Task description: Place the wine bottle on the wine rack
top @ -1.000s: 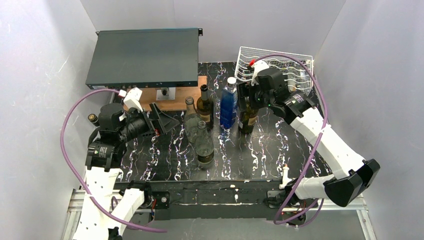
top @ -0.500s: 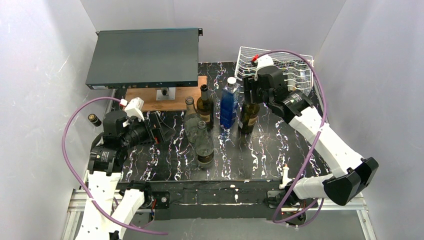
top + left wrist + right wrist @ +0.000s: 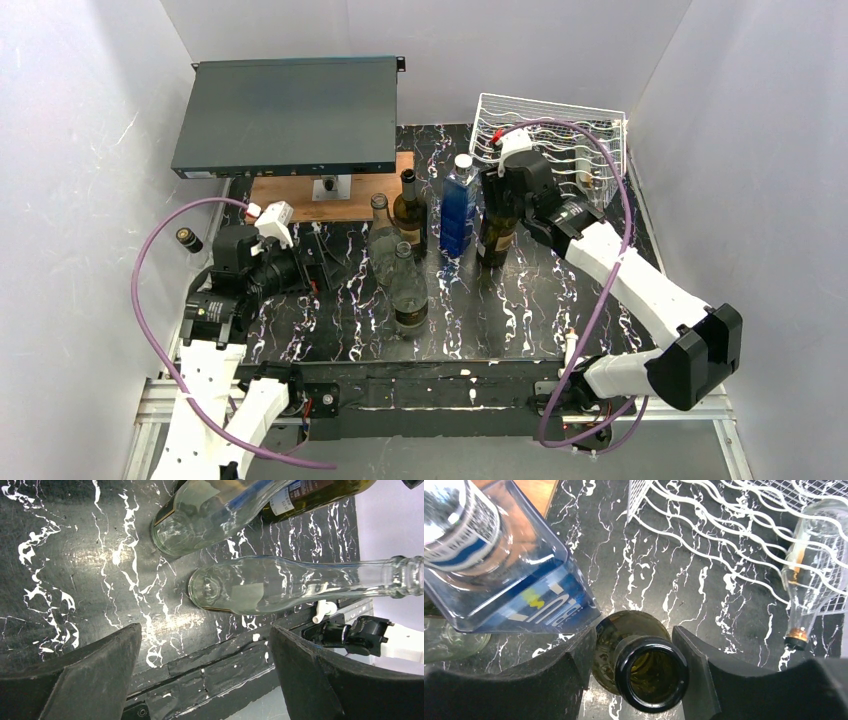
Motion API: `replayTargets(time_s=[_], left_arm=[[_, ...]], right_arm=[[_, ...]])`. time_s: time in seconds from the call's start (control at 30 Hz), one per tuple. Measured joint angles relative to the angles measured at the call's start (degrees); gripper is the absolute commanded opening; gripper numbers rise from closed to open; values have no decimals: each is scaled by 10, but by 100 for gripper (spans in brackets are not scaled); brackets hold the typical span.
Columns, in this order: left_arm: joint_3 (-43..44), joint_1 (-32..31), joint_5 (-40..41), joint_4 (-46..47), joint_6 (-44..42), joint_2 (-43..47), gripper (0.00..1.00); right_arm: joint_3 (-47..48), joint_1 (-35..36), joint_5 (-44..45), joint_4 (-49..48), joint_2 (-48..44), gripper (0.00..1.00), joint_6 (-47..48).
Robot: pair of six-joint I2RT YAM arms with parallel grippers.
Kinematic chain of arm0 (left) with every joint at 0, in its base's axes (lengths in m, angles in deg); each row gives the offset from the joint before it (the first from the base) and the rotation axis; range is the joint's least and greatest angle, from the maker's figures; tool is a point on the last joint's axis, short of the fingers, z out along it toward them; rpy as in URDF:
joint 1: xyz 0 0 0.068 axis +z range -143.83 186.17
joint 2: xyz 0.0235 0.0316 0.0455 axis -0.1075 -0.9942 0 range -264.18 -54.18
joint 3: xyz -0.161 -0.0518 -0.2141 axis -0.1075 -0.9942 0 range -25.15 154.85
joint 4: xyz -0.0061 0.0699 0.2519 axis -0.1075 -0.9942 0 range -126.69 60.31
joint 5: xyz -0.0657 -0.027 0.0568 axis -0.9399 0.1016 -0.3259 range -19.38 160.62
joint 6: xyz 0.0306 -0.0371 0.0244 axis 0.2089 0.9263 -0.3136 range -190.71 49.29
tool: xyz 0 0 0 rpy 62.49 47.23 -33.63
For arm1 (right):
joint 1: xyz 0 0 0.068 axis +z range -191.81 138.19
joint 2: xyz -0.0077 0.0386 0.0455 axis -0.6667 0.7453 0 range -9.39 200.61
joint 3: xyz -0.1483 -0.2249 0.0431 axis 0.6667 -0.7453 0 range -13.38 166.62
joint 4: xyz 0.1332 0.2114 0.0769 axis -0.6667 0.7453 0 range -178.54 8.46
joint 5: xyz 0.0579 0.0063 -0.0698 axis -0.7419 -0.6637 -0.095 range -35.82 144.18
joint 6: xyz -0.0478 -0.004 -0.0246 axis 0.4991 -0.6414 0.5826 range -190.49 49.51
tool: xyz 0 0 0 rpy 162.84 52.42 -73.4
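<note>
Lying in wine rack (image 3: 560, 112), clear bottle (image 3: 811, 565)

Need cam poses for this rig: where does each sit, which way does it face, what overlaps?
Top external: above and behind the bases, looking down on the table; both arms show.
Left wrist: on the left arm, looking past the open left gripper at a clear bottle.
Right wrist: looking down; right gripper straddles the dark bottle, wine rack beyond.
Shared: top and right wrist both show that bottle and rack.
</note>
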Motion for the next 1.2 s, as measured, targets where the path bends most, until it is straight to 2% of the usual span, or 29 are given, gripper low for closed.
replayTargets(time_s=[0.1,0.27,0.4,0.6,0.77,0.93,1.07,1.2], left_arm=[[-9,0,8,-1,-6,4,99],[-20,0,22,-7,-17,10,99],[-20,0,26,-8,-21,10,99],[-18,0,25,-8,-22,-1,99],[-18,-3,23,-7,-21,-7,99],[-18,-3,22,-6,-22,14,99],[-18,-5,22,-6,-22,29,99],[-20,-11,22,-5,-22,32,99]], right_arm=[[-31,0,-3,-29,-3,55,7],[-67,1,-7,-83,-16,22,17],[-91,1,-6,-108,-32,1,70],[-112,-9,-37,-135,-42,1,161],[-177,-32,-127,-229,-59,1,293],[-268,-42,-251,-290,-100,1,475],[-318,-41,-332,-278,-135,1,597],[-359,-20,-366,-250,-172,1,686]])
